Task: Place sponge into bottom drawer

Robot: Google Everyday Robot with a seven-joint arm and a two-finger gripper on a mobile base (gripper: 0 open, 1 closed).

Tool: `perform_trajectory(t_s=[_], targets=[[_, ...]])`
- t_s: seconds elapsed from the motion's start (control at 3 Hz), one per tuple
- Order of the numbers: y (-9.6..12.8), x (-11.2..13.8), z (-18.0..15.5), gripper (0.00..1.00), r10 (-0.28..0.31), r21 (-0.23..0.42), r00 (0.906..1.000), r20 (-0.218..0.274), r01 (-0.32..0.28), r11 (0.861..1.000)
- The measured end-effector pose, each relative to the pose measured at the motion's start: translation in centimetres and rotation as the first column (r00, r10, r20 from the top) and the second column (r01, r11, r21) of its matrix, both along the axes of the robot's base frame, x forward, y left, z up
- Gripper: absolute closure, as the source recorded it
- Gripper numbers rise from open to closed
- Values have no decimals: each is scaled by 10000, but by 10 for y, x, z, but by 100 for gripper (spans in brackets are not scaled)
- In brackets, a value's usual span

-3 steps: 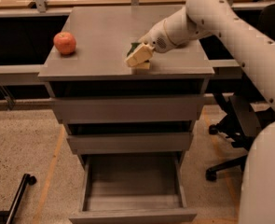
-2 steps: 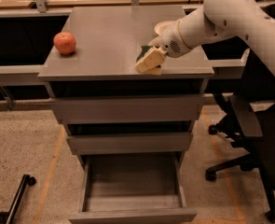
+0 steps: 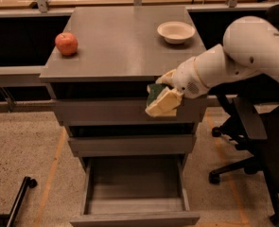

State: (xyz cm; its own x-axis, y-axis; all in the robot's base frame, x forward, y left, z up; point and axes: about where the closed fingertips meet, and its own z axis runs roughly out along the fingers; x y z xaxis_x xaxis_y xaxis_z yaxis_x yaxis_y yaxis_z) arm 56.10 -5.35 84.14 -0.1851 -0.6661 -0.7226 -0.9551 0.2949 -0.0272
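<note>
My gripper (image 3: 161,98) is shut on the sponge (image 3: 155,92), whose dark green layer shows between the pale fingers. It hangs in front of the top drawer's face, off the front edge of the grey cabinet's top (image 3: 115,46), right of centre. The white arm reaches in from the right. The bottom drawer (image 3: 135,212) is pulled out and open below, its grey tray looking empty, well beneath the gripper.
A red apple (image 3: 66,43) sits at the left of the cabinet top. A white bowl (image 3: 176,31) sits at its back right. A black office chair (image 3: 252,141) stands to the right of the cabinet. A black bar (image 3: 17,200) lies on the floor at the left.
The gripper has carried the sponge off the cabinet top, forward and down past its front edge. The arm has swung away, uncovering the white bowl.
</note>
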Motion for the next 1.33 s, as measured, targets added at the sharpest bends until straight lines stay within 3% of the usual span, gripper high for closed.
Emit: perform_trajectory(t_s=[0.33,0.67,1.0,1.33], targets=[[-2,-8,-10,100,57,-49,9998,-172,-58,10000],[12,6,-13,100,479,-387,9988,140,-473,9981],[31,11,-50,100,659,22,9977,-181,-658,9978],[48,6,-106,100,655,320,9959,-622,-636,9975]])
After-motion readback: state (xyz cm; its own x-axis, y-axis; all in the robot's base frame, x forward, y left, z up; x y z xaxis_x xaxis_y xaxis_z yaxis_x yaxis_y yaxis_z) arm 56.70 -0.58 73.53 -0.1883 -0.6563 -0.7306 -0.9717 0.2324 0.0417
